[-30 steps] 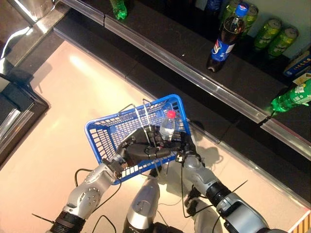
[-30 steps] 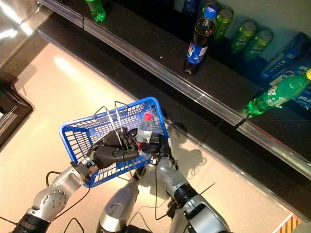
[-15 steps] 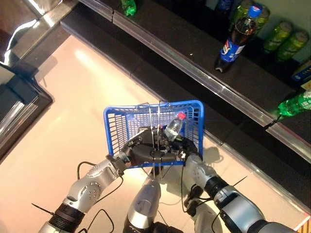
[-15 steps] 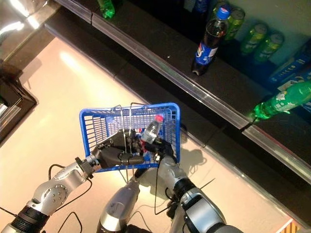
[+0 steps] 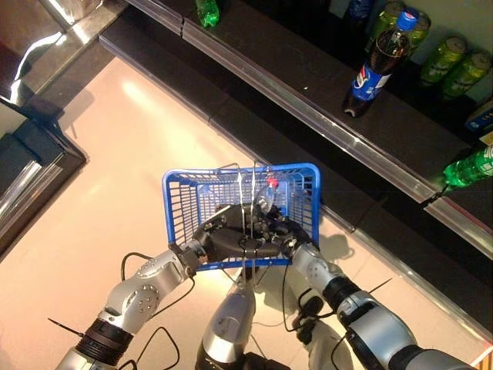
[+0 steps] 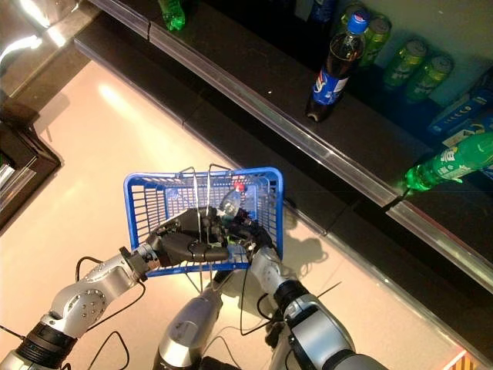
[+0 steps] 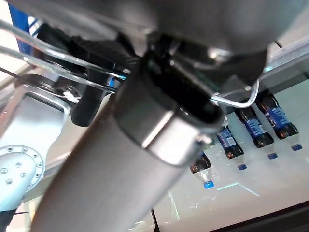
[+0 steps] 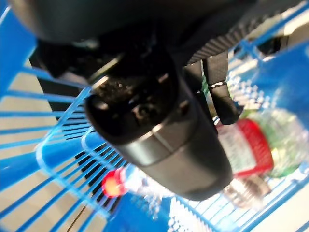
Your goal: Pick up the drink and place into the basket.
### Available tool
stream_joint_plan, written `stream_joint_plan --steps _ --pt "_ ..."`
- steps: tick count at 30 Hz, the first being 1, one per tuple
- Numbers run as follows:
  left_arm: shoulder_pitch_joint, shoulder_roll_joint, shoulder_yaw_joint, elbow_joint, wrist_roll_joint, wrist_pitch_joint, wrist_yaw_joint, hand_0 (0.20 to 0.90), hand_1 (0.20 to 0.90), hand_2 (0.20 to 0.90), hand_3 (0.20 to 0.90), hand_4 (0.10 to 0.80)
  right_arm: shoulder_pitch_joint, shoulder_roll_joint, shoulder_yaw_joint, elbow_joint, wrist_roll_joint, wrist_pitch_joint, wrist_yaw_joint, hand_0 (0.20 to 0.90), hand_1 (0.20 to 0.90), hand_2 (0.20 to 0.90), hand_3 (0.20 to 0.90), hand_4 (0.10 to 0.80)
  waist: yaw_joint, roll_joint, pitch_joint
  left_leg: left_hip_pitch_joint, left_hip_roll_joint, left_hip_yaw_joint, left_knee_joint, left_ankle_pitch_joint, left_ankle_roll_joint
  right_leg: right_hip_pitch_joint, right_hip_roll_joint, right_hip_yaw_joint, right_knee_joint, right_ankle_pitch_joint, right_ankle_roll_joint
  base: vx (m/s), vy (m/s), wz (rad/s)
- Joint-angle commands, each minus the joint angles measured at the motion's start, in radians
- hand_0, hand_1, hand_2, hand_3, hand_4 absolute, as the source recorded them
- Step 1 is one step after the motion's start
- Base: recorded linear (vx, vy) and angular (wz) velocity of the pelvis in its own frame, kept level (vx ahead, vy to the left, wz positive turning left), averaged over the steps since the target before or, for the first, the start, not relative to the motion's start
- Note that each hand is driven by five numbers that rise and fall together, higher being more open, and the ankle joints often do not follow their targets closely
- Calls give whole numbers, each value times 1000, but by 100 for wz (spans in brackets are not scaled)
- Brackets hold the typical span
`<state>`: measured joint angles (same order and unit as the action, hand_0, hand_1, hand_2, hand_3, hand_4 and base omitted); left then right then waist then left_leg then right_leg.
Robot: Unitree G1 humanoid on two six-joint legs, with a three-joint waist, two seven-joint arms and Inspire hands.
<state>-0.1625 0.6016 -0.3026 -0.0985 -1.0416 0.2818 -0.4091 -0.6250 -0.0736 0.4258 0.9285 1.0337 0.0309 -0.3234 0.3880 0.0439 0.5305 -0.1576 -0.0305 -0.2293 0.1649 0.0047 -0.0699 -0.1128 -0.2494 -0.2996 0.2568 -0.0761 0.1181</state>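
A blue wire basket (image 5: pixel 176 202) hangs over the floor in front of me. My left hand (image 5: pixel 225 240) is shut on its wire handles (image 5: pixel 247 189), which also cross the left wrist view as handles (image 7: pixel 46 60). A clear water bottle (image 5: pixel 266 196) with a red cap and red label lies tilted inside the basket, near its right wall. My right hand (image 5: pixel 283 231) reaches into the basket with its fingers beside the bottle. In the right wrist view the bottle (image 8: pixel 253 147) shows past the thumb, against the blue mesh.
A dark shelf (image 5: pixel 308 100) runs diagonally beyond the basket. On it stand a cola bottle (image 5: pixel 377 62), green cans (image 5: pixel 454 65) and green bottles (image 5: pixel 470 166). A dark cabinet (image 5: pixel 35 154) stands on the left.
The right hand has turned in the basket. The basket has turned in the left hand, and the view has shifted.
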Motion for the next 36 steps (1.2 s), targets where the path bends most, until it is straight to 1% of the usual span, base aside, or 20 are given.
stream_joint_plan --steps 1,5,8,10,13,17,18,19,20,23,28,32,35,36 --pt "-173 -145 59 -451 -172 -229 -253 300 300 300 200 100 -27 84 13 -81 47 -72 29 900 900 900 900 800 -14 -10 -158 -58 -34 58 87 -4 62 78 -28 -49 -21 62 -26 -1 32 1" --pt "-137 -150 77 -450 -163 -244 -266 300 300 300 200 100 42 60 20 -234 31 -128 0 900 900 900 900 800 -27 -20 -147 -57 -27 68 87 -8 61 72 -28 -43 -13 59 -23 0 0 0" --pt "-118 -149 86 -452 -159 -253 -275 300 300 300 200 100 80 46 26 -307 13 -144 -12 900 900 900 900 800 -34 -25 -145 -57 -24 73 86 -7 62 69 -26 -40 -13 59 -22 0 0 0" --pt "-97 -145 107 -457 -161 -264 -281 300 300 300 200 100 138 21 11 -405 -29 -159 -7 900 900 900 900 800 -48 -34 -143 -56 -18 82 83 -7 64 63 -22 -35 -12 59 -21 0 0 0" --pt "-67 -138 128 -464 -157 -280 -293 300 300 300 200 100 213 -15 -9 -525 -69 -154 -2 900 900 900 900 800 -63 -42 -144 -58 -13 92 81 -6 66 56 -17 -28 -10 58 -19 -6 9 -7" --pt "-8 -125 173 -462 -143 -331 -295 300 300 300 200 100 376 -94 -59 -739 -178 -137 67 900 900 900 900 800 -103 -63 -143 -57 1 112 76 -5 70 43 -9 -13 -6 59 -14 0 0 0" --pt "-3 -124 178 -461 -143 -336 -294 300 300 300 200 100 389 -101 -64 -755 -186 -137 74 900 900 900 900 800 -106 -65 -144 -57 3 114 76 -5 71 42 -8 -12 -6 59 -13 -1 -14 -5" --pt "26 -116 212 -455 -169 -360 -303 300 300 300 200 100 455 -143 -94 -833 -207 -137 108 900 900 900 900 800 -121 -77 -146 -53 9 122 74 -6 71 41 -4 -4 -9 60 -10 1 -19 -4" --pt "41 -112 230 -453 -180 -372 -310 300 300 300 200 100 478 -155 -108 -861 -214 -142 122 900 900 900 900 800 -127 -82 -150 -54 11 124 70 -3 71 40 -2 -4 -14 64 -9 4 -21 -6" --pt "70 -109 266 -460 -189 -392 -312 300 300 300 200 100 513 -170 -146 -924 -216 -134 143 900 900 900 900 800 -137 -93 -152 -51 17 131 71 -4 70 42 2 1 -17 65 -8 9 -26 -6" --pt "96 -114 314 -454 -200 -417 -283 300 300 300 200 100 556 -177 -201 -1008 -199 -153 197 900 900 900 900 800 -153 -105 -161 -37 26 140 65 -5 67 57 10 7 -26 63 -8 17 -15 -8" --pt "134 -134 361 -423 -191 -429 -225 300 300 300 200 100 604 -168 -231 -1056 -173 -165 282 900 900 900 900 800 -164 -113 -173 -27 32 144 63 -4 64 66 13 15 -30 63 -7 17 -6 -7" --pt "170 -149 394 -390 -168 -431 -184 300 300 300 200 100 643 -163 -242 -1077 -144 -155 363 900 900 900 900 800 -170 -118 -185 -17 36 147 55 -2 63 72 15 24 -38 64 -5 10 -1 -4" --pt "200 -159 415 -358 -148 -438 -177 300 300 300 200 100 675 -165 -249 -1086 -115 -152 419 900 900 900 900 800 -174 -121 -194 -12 38 149 50 -2 62 77 14 29 -46 66 -3 0 0 0"
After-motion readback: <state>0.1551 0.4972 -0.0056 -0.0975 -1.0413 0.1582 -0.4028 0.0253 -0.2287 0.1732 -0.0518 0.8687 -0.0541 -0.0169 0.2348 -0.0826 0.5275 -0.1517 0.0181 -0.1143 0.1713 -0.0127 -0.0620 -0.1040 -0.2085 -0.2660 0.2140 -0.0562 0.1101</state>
